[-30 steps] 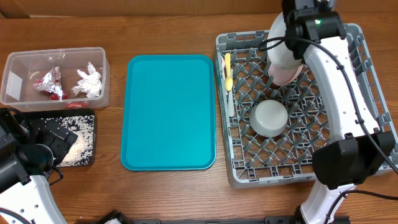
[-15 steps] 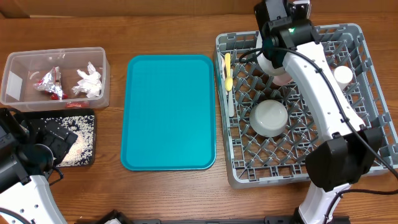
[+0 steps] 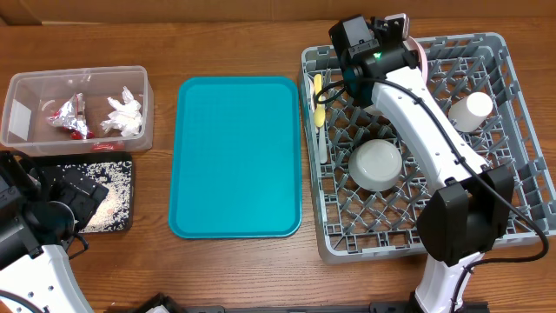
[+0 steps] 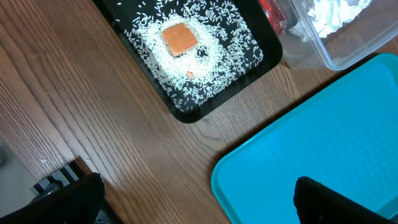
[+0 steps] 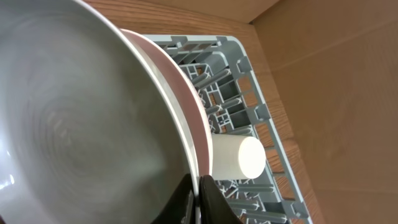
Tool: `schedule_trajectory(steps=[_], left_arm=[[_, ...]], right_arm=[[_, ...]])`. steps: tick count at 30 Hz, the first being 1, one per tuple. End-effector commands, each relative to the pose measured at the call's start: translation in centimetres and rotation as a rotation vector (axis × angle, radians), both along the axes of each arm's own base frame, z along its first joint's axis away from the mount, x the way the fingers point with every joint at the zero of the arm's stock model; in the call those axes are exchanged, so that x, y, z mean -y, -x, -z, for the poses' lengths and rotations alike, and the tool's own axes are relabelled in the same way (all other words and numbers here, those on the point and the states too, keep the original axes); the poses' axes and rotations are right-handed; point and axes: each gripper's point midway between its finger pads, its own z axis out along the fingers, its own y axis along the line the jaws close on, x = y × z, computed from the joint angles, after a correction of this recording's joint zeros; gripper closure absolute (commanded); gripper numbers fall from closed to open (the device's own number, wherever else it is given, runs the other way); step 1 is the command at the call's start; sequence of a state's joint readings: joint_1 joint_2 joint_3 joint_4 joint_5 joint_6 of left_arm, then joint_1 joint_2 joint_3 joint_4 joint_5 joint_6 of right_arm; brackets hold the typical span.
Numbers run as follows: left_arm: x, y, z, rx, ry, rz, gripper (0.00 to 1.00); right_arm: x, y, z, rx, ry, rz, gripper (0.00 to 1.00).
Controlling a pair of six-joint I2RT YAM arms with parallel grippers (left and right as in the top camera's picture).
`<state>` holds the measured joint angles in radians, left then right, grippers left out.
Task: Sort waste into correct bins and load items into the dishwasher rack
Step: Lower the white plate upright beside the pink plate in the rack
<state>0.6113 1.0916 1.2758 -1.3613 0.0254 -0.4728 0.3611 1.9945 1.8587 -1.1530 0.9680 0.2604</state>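
My right gripper is shut on the rim of the white plate. The plate stands on edge at the back of the dishwasher rack, and the edge of a separate pink plate shows beside my right wrist. Inside the rack lie a white cup, an upturned white bowl, a yellow spoon and a white utensil. My left gripper is open over bare wood, near the black tray holding rice and an orange cube.
The clear tub at the far left holds tissue and red-and-white packets. A flat teal tray lies between the bins and the rack. My right arm stretches across the rack's right half.
My right wrist swung left and toward the rack's front edge with the plate, uncovering the white cup. The left arm has not moved.
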Motion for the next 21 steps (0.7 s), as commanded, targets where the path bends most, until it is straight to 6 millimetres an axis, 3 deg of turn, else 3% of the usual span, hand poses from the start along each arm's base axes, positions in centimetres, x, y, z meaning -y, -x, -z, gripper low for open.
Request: schedule_trajectory(steps=[1, 3, 10, 17, 21], left_arm=[[-0.3, 0.2, 0.1, -0.005, -0.001, -0.024, 0.00], [-0.3, 0.2, 0.1, -0.005, -0.001, -0.024, 0.00], [-0.3, 0.2, 0.1, -0.005, -0.001, -0.024, 0.00], [-0.3, 0.2, 0.1, -0.005, -0.001, -0.024, 0.00], [-0.3, 0.2, 0.1, -0.005, -0.001, -0.024, 0.00]], right_arm=[[-0.3, 0.0, -0.1, 0.003, 0.051, -0.001, 0.82], [-1.1, 0.1, -0.1, 0.004, 0.051, -0.017, 0.00], [-3.3, 0.1, -0.5, 0.020, 0.045, -0.064, 0.00], [-2.9, 0.5, -2.5, 0.092, -0.069, -0.019, 0.00], [-2.3, 1.0, -3.8, 0.094, -0.259, -0.010, 0.00]])
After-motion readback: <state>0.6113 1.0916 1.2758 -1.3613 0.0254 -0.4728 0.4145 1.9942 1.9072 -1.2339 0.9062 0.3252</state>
